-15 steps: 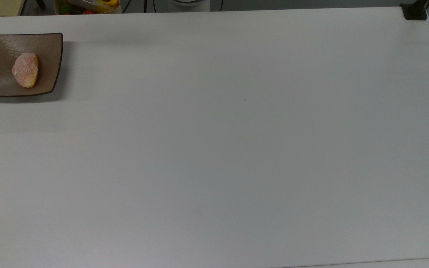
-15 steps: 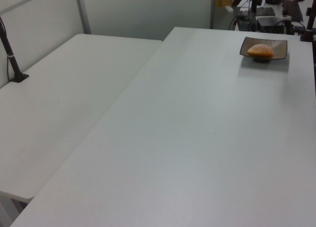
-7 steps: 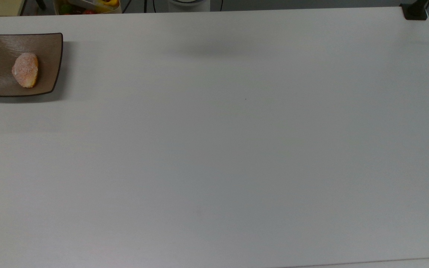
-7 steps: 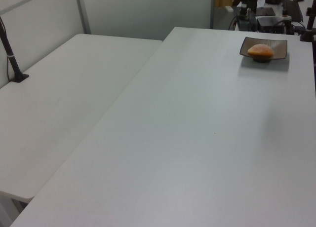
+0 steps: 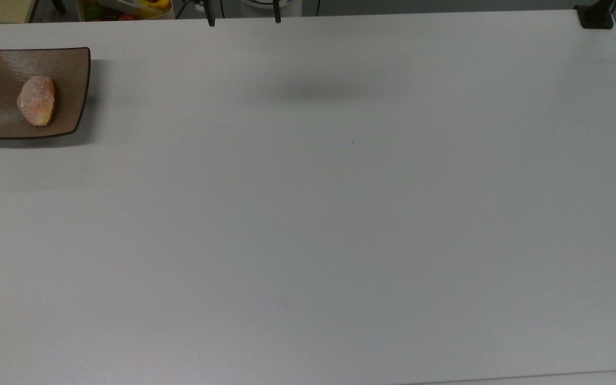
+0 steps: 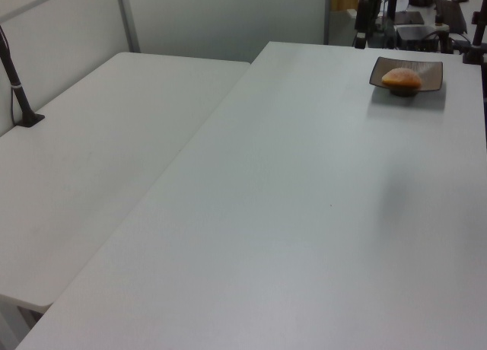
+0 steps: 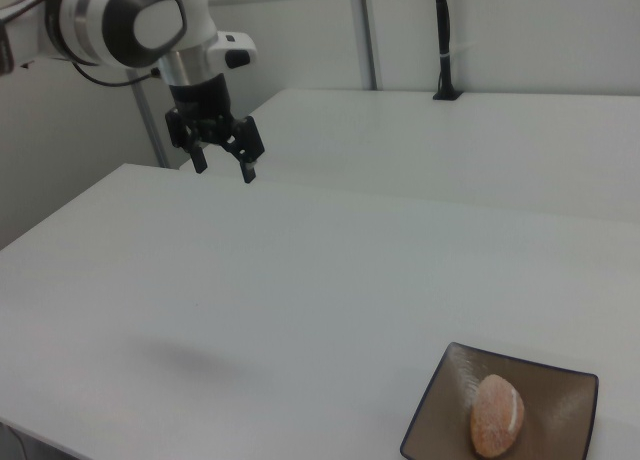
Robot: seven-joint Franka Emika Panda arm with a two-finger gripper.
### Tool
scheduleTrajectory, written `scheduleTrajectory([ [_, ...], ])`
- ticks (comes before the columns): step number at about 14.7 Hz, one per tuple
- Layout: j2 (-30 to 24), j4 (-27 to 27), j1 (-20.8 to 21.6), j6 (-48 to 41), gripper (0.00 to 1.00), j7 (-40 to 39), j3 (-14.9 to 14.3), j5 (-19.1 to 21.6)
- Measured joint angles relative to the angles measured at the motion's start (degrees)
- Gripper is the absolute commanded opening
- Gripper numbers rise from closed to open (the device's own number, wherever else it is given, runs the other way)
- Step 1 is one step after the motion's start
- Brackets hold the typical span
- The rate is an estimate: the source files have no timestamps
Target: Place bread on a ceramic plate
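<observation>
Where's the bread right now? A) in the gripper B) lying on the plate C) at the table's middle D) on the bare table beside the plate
B: the bread lies on the ceramic plate, while the gripper hangs open and empty far off.

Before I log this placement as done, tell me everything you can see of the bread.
The bread is a small oval bun, orange-tan with a grainy, sugared-looking surface and a short white stripe. It lies flat on the ceramic plate, much smaller than it and inside the dark rim. In the top view it sits near the plate's middle. Nothing else touches it; the gripper hangs open, far off.
</observation>
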State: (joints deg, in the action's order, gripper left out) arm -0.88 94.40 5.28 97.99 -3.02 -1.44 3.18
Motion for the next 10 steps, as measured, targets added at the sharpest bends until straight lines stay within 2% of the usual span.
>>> scheduleTrajectory([
  [3,0.8,0.6,-0.1,2.6,1.00,-3.4,-0.2,0.0],
  [10,0.8,0.6,-0.7,2.8,1.00,-5.7,-0.3,0.0],
])
